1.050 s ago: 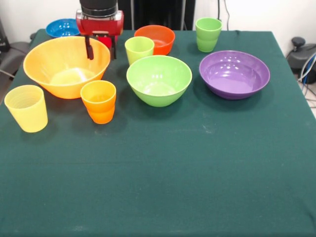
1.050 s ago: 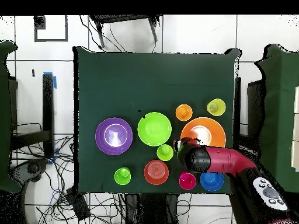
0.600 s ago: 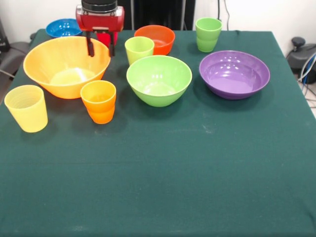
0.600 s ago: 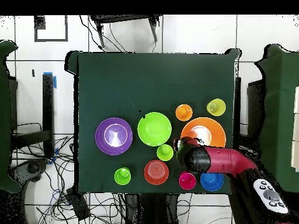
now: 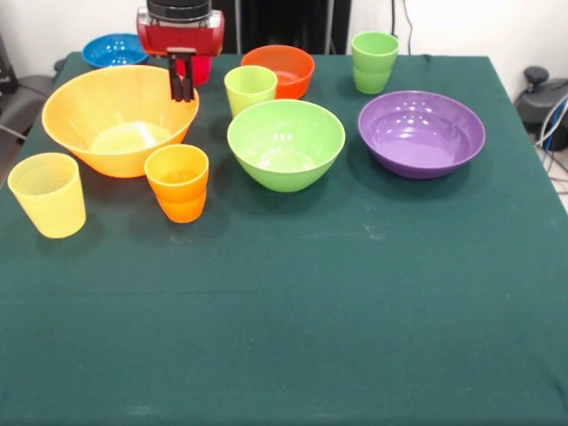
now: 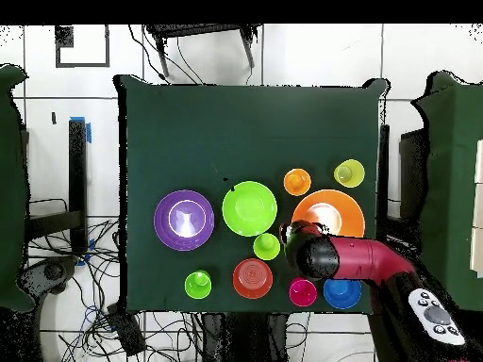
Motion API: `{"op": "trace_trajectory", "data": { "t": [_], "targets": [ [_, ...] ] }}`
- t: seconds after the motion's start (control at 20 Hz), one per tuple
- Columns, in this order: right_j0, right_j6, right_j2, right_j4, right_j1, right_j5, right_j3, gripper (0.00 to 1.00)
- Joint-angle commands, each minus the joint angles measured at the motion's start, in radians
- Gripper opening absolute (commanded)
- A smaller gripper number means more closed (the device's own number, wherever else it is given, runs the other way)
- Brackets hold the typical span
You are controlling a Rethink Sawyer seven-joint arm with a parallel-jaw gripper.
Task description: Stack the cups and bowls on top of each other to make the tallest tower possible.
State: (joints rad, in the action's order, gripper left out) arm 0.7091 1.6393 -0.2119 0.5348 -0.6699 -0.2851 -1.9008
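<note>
My gripper is shut at the far right rim of the very large yellow-orange bowl, both fingers on the inner side. The red-pink cup stands just behind it. Along the back are the blue bowl, the small orange bowl, the lime-yellow cup and the green cup. The lime green bowl and the purple bowl sit mid-table. The orange cup and the pale yellow cup stand nearer. In the overhead view the arm hides the fingers.
All cups and bowls stand singly on the green cloth; none is stacked. Chairs and cables surround the table in the overhead view.
The fingers, spread apart a second ago, have closed together at the big bowl's rim. The gripper head rose slightly. Nothing else moved.
</note>
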Motion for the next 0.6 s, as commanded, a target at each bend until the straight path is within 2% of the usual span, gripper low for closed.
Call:
{"op": "trace_trajectory", "data": {
  "t": [0.05, 0.2, 0.25, 0.6],
  "targets": [
    [-0.052, 0.11, -0.029, -0.019, 0.043, -0.003, -0.016, 0.0],
    [-0.045, 0.095, -0.038, -0.015, 0.042, -0.005, -0.015, 0.0],
    [-0.04, 0.086, -0.045, -0.011, 0.041, -0.003, -0.017, 1.0],
    [-0.045, 0.089, -0.036, -0.015, 0.046, -0.019, -0.019, 1.0]
  ]
}}
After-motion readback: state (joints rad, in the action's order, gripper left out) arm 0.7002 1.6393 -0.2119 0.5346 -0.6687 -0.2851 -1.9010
